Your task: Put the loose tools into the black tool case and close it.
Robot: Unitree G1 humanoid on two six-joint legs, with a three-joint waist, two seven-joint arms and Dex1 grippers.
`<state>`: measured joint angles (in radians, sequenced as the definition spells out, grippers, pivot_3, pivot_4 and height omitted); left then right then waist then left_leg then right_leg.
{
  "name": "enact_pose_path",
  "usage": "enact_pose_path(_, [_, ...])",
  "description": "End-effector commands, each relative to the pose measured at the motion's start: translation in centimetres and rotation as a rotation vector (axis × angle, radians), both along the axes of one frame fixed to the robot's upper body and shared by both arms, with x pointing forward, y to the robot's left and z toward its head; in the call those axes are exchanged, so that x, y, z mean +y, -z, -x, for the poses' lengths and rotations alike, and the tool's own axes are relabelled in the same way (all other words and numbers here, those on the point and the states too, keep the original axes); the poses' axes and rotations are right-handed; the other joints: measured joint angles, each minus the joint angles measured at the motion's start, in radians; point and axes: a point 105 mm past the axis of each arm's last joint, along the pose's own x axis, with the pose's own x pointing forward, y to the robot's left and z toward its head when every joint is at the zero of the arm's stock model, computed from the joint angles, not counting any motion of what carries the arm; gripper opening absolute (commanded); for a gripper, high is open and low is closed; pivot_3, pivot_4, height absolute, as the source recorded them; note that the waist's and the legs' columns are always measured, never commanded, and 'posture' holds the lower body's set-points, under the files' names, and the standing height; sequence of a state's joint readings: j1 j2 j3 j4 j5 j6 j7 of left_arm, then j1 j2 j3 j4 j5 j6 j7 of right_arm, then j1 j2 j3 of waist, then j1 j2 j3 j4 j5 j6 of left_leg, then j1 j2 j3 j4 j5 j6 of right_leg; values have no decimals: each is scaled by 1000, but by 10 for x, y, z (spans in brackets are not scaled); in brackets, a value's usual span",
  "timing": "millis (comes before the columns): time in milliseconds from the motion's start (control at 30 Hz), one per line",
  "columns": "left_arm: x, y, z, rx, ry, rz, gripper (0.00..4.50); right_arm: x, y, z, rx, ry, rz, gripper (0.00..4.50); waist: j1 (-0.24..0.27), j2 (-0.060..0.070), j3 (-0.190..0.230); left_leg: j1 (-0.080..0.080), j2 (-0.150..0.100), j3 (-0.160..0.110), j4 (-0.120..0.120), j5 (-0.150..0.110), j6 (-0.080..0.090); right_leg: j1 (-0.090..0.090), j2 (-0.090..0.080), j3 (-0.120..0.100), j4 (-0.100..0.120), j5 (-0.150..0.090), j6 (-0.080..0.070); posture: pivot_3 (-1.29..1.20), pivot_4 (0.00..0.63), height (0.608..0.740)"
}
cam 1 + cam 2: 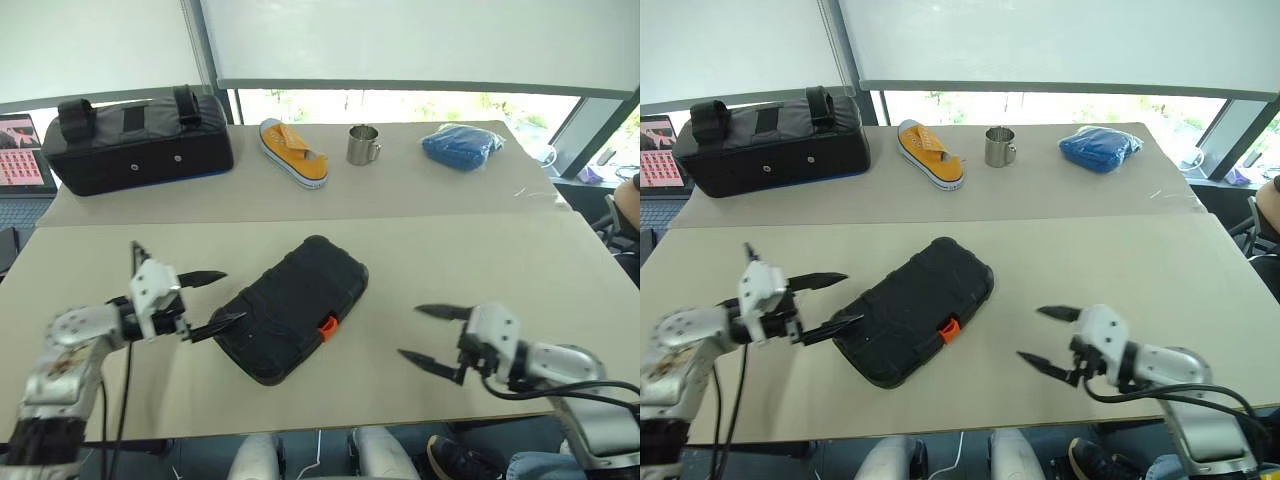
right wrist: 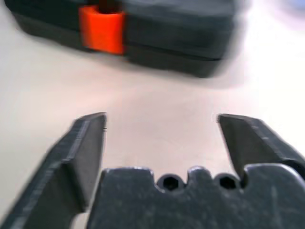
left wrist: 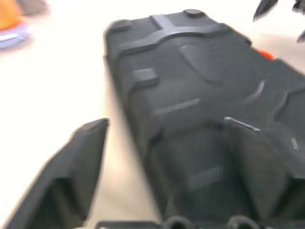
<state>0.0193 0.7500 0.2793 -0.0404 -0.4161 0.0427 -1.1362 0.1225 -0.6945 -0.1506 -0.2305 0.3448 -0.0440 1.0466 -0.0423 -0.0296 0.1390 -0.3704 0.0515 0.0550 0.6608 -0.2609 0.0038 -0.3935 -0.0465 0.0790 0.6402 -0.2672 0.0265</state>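
The black tool case (image 1: 295,305) lies shut and flat at the middle of the table, set at a slant, its orange latch (image 1: 327,326) on the side facing me. The loose tools are out of view. My left gripper (image 1: 234,295) is open at the case's left end; one finger (image 3: 257,167) reaches over the case's corner and the other finger (image 3: 76,162) is beside it over bare table. I cannot tell whether it touches the case. My right gripper (image 1: 409,331) stands open and empty over the table, right of the case and pointing at the latch (image 2: 101,27).
Along the back of the table are a black fabric bag (image 1: 135,140), a yellow shoe (image 1: 293,152), a steel mug (image 1: 362,145) and a blue bundle (image 1: 460,145). A screen (image 1: 22,150) stands at the far left. The table's front edge runs just below both grippers.
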Motion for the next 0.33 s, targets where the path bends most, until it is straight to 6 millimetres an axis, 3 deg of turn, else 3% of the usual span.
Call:
enact_pose_path(33, [39, 24, 19, 40, -145, -96, 4466, -16, -11, -1, -54, -38, -6, 4415, 0, 1, 1, 1, 0, 1, 0, 0, 0, 0, 0, 0, 0, 0, 0, 0, 150, 740])
enact_pose_path(167, [48, 37, 36, 52, -201, -127, 4466, -27, -11, -9, -70, -48, -2, 4415, 3, -8, 9, -3, 0, 3, -1, 0, 0, -5, 0, 3, 1, 0, -1, 0, 150, 740])
enact_pose_path(333, [42, 37, 35, 27, -234, -99, 4466, -32, -7, -17, -85, -69, 21, 4415, 28, -11, 10, -10, -1, 4, 0, 1, -1, -11, -7, -2, 1, 1, 0, 0, 150, 740])
